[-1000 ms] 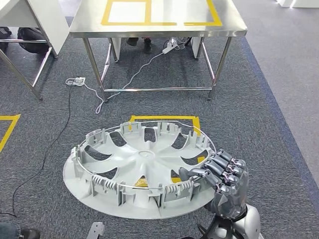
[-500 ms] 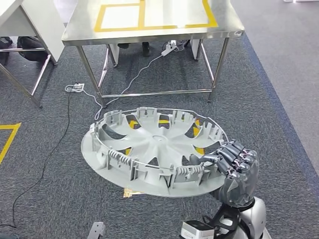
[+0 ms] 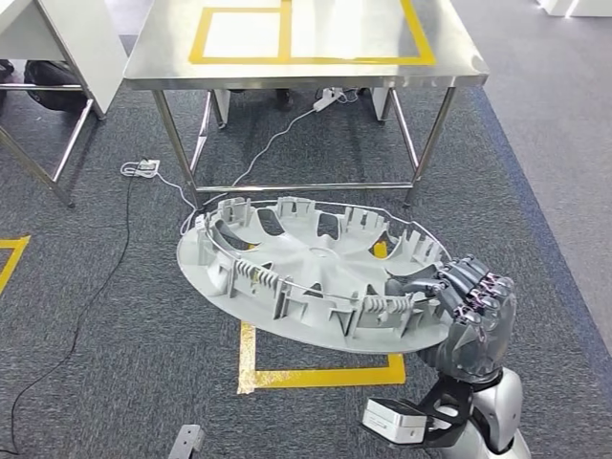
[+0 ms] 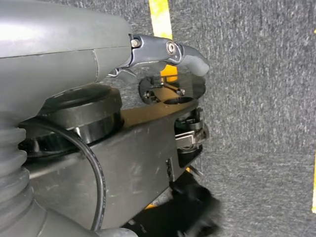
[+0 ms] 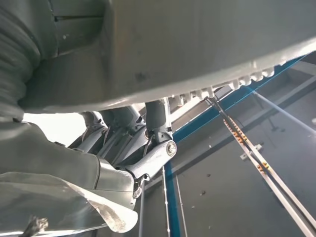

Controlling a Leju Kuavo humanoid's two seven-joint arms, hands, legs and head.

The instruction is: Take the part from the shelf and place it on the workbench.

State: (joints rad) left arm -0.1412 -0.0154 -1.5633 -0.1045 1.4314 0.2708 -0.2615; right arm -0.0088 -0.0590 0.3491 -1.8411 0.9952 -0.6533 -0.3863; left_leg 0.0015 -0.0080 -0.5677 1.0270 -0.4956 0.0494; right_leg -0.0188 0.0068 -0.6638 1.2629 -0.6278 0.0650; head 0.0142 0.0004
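A large grey wheel cover (image 3: 310,273) is being held out in front of the robot, roughly flat and tipped slightly down toward the right, its ribbed inner side facing up. It is being gripped at its right rim by the right hand (image 3: 462,316), whose dark fingers (image 3: 440,285) are being curled over the top of the rim while the rest of the hand is being kept beneath it. In the right wrist view the same hand (image 5: 126,143) is being seen close against the pale underside of the cover (image 5: 209,44), its fingers closed on the edge.

The cover is being carried above the grey carpet (image 3: 108,335), over a yellow tape outline (image 3: 317,373) on the floor, and just short of the steel counter (image 3: 462,65) (which is marked with yellow tape rectangles on its top). A white cable (image 3: 155,177) is lying on the carpet under and beside the counter.

In the left wrist view the left hand (image 4: 175,74) is being seen above the carpet, its thumb and fingers apart with nothing between them.
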